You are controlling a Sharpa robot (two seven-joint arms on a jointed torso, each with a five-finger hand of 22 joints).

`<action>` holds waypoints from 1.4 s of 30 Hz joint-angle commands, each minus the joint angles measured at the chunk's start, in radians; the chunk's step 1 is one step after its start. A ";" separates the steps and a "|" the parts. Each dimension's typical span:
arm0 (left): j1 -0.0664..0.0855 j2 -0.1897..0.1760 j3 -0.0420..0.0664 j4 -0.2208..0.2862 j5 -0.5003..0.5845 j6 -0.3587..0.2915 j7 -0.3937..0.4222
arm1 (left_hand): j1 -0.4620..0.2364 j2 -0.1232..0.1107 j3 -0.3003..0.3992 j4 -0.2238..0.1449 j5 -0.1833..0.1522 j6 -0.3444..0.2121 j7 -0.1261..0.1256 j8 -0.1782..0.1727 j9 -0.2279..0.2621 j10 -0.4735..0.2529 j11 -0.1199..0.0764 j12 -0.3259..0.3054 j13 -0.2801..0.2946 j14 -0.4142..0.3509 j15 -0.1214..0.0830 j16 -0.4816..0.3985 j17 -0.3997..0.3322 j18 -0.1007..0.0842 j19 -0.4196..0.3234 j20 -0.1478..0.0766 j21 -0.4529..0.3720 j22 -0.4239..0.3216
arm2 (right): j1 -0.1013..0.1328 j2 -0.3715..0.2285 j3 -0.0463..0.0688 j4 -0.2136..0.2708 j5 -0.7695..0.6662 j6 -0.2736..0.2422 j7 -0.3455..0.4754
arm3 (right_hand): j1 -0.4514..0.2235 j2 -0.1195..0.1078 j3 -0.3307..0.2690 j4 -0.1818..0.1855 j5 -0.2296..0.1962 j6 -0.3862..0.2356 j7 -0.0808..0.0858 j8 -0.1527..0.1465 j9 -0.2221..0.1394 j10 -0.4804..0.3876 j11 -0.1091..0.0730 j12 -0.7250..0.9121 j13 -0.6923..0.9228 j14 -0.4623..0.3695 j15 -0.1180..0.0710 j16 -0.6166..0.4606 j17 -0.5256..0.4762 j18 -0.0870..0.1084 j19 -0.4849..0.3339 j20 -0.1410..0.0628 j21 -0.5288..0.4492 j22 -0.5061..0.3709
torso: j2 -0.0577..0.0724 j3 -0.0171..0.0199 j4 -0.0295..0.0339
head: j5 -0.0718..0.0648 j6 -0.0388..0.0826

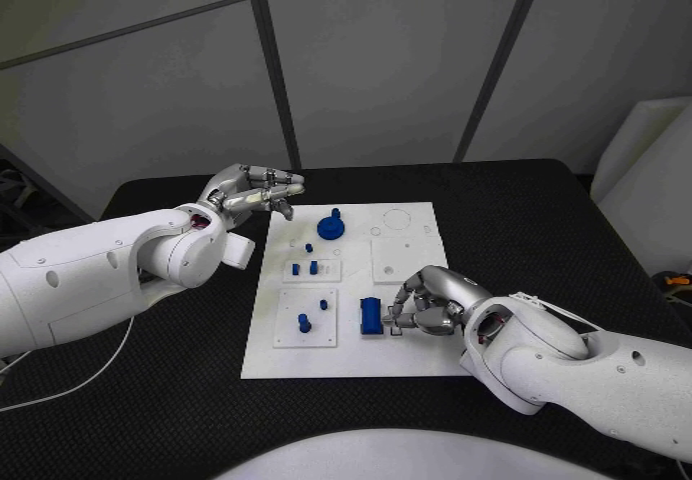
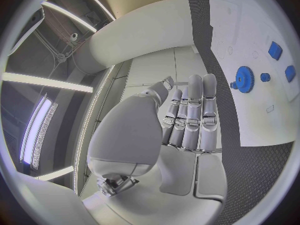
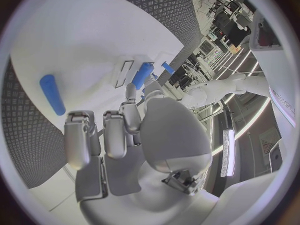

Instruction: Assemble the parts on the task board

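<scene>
Reaching over the task board (image 1: 346, 350), the right hand (image 1: 428, 303) curls its fingers beside the blue block (image 1: 371, 316), seemingly touching, not gripping. The left hand (image 1: 254, 192), fingers pressed together and empty, hovers near the blue gear (image 1: 332, 227). Next comes, likely, another closing of the right hand.

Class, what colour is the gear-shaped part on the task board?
Blue; the gear shows best in the left wrist view.
</scene>
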 commanded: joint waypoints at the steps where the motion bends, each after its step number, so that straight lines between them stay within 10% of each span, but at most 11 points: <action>1: 0.001 -0.001 0.001 0.002 0.003 0.004 0.013 | 0.006 0.007 -0.006 -0.002 -0.001 -0.002 -0.002 0.006 0.000 -0.006 -0.003 0.006 0.002 -0.008 -0.001 -0.003 -0.001 -0.018 0.003 0.001 -0.004 -0.001 | 0.002 -0.030 0.010 0.021 0.038 -0.060 0.042 | -0.017 -0.003 -0.002 0.014 0.020 -0.018 0.005 -0.017 -0.008 -0.006 0.012 -0.012 -0.005 0.066 0.007 0.002 0.047 -0.006 0.082 0.000 -0.001 0.244 | -0.001 -0.0004 -0.0011 | -0.002 0.000; 16: 0.001 -0.002 0.001 0.005 0.003 0.002 0.015 | 0.006 0.007 -0.006 -0.002 -0.001 -0.002 -0.002 0.006 0.000 -0.006 -0.003 0.006 0.002 -0.008 -0.001 -0.003 -0.001 -0.018 0.003 0.001 -0.004 -0.001 | 0.003 -0.222 0.031 0.069 -0.020 0.026 0.000 | -0.015 0.004 -0.016 0.048 0.083 -0.027 0.029 -0.112 -0.054 -0.002 0.033 -0.007 0.004 0.068 0.026 0.009 0.059 -0.009 0.088 0.019 0.006 0.249 | -0.002 0.0000 -0.0073 | -0.040 -0.005; 42: 0.001 0.004 0.001 0.001 0.003 0.005 0.015 | 0.006 0.007 -0.006 -0.002 -0.001 -0.002 -0.002 0.006 0.000 -0.006 -0.003 0.006 0.002 -0.008 -0.001 -0.003 -0.001 -0.018 0.003 0.001 -0.004 -0.001 | -0.001 -0.161 0.028 0.011 -0.105 0.159 -0.095 | -0.018 -0.005 -0.038 0.069 0.092 0.022 0.018 -0.120 -0.055 -0.001 0.025 -0.010 0.003 0.065 0.021 0.004 0.050 -0.007 0.085 0.017 0.002 0.247 | -0.001 -0.0008 -0.0037 | -0.050 -0.009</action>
